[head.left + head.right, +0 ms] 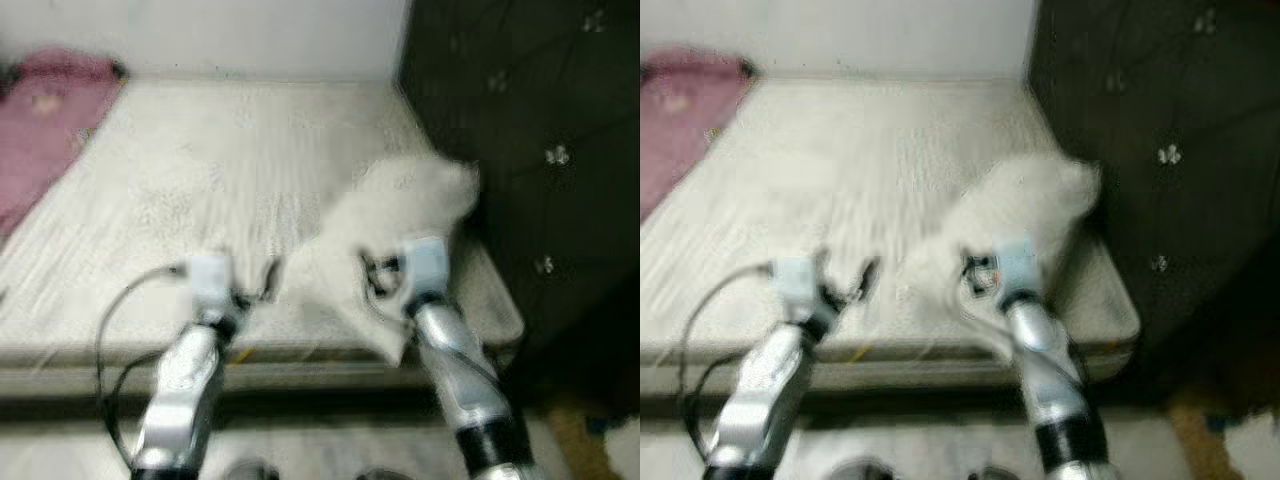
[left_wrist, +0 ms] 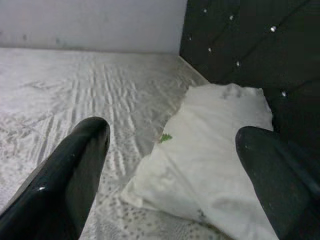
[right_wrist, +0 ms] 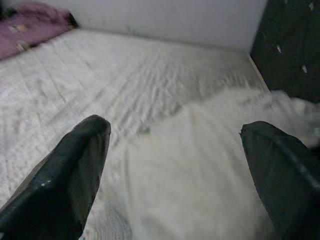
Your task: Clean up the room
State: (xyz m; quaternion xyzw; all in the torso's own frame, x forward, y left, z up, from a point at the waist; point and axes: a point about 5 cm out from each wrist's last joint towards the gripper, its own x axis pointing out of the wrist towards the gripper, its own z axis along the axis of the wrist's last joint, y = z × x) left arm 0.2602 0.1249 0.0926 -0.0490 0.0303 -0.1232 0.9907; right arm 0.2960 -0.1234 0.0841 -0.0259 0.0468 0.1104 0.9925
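Right now the white pillow point(image 1: 400, 215) lies slanted on the bed point(image 1: 200, 180), just ahead of the right gripper point(image 3: 175, 145), whose fingers are spread wide. The left gripper point(image 2: 170, 150), also spread, sits further off beside it.

Both eye views heavily motion-blurred; edges smeared throughout, fine texture lost. Light soft and even, no hard shadows. Mattress point(image 1: 200, 190) pale, near washed out toward 12 o'clock. White pillow point(image 1: 400, 215) glows with fuzzy outline, nearly blending into the mattress. Dark headboard point(image 1: 540, 130) at 3 o'clock underexposed, only small glints on its studs. Floor at 6 o'clock dim.

Left wrist view sharpest: quilting ridges crisp, faint sheen on black fingers point(image 2: 65, 180), which are slightly soft at close range. Right wrist view softer, pillow smeared at 3 o'clock.
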